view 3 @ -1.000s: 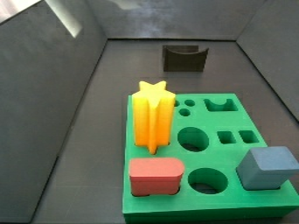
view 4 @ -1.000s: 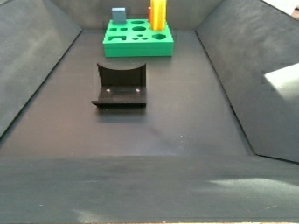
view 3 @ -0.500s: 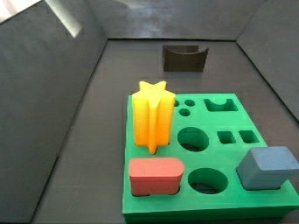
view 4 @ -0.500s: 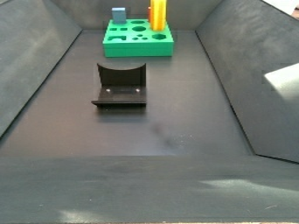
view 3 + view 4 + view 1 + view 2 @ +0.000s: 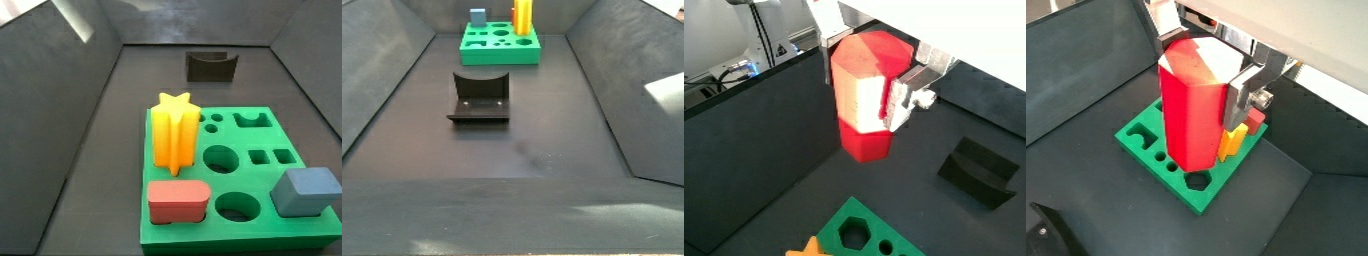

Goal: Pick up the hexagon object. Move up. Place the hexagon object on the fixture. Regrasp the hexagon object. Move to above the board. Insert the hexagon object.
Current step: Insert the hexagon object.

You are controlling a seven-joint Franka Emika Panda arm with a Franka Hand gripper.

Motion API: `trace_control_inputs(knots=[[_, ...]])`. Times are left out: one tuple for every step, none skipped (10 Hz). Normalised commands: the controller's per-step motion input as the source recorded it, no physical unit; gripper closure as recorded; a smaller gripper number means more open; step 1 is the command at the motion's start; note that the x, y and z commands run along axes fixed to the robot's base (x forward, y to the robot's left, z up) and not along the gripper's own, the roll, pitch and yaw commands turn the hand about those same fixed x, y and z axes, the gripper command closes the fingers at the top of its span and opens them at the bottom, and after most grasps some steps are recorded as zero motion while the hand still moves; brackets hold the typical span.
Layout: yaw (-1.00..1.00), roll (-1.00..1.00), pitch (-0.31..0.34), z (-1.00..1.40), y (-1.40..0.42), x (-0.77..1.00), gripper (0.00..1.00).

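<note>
High above the floor and out of both side views, the pincer [image 5: 1227, 85] grips the hexagon object [image 5: 1197, 100] upright between its fingers [image 5: 1247, 95], its end pointing down at the board [image 5: 1173, 165] below, presumably for insertion, with the fixture [image 5: 981, 168] off beside

Gripper [image 5: 1227, 95], flat silver finger plates [image 5: 1244, 100] (a screw showing), white housing
</note>
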Motion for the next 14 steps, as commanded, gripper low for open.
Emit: trace_control_inputs(knots=[[-0.19, -0.01, -0.079, -0.13, 0.0, 0.0, 1.0], [-0.29, -0.15, -0.07, -0.42, 0.0, 0.05, 1.0], [-0.14, -0.09, 0.0, -0.62, 0.0, 0.0, 1.0], [-0.23, -0.14, -0.01, -0.75, 0.0, 0.0, 1.0], [-0.27, -0.18, -0.09, -0.74, 0.0, 0.0, 1.0], [-0.27, -0.19, -0.111, -0.71, 0.0, 0.0, 1.0], [-0.3, -0.2, -0.114, -0.69, 0.0, 0.0, 1.0], [-0.35, -0.22, -0.151, -0.57, 0.0, 0.0, 1.0], [-0.38, -0.22, -0.153, -0.51, -0.01, 0.03, 1.0], [-0.39, -0.23, -0.134, -0.52, 0.0, 0.22, 1.0], [-0.37, -0.23, -0.146, -0.53, 0.0, 0.2, 1.0], [-0.38, -0.2, -0.164, -0.55, -0.02, 0.16, 1.0], [-0.19, -0.08, -0.084, -0.19, 0.0, 0.0, 1.0], [0.0, 0.0, -0.034, 0.0, 0.0, 0.0, 1.0]])
